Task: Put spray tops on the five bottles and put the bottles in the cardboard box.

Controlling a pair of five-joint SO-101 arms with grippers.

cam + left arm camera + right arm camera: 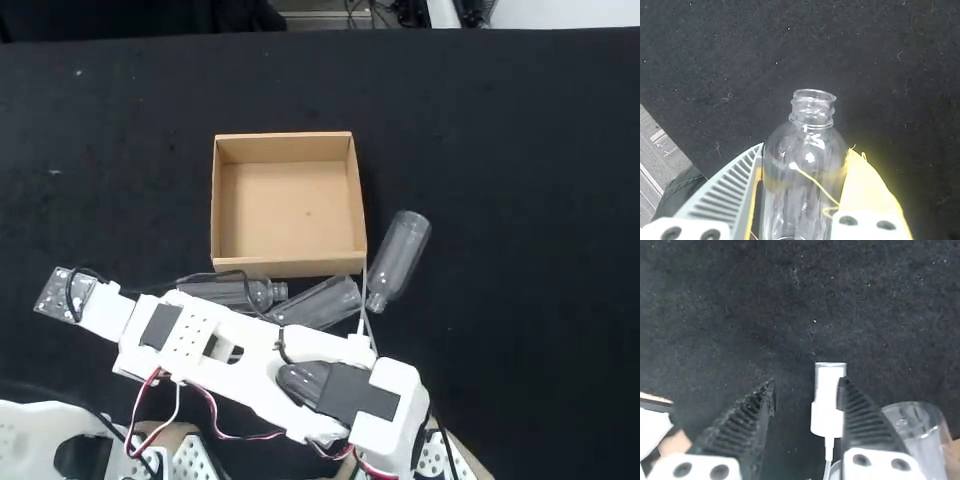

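Note:
In the left wrist view my left gripper is shut on a clear bottle with a bare, open neck that points away over the black table. My right gripper stands open just above the table. A white spray top with its thin tube lies between the fingers, against one of them. A second clear bottle shows beside that finger. From above, the cardboard box is empty, and three capless bottles lie by its near side.
A white arm stretches across the near part of the table from lower right to left and covers what lies under it. The table's edge and grey floor show close to the held bottle. Black cloth surrounds the box.

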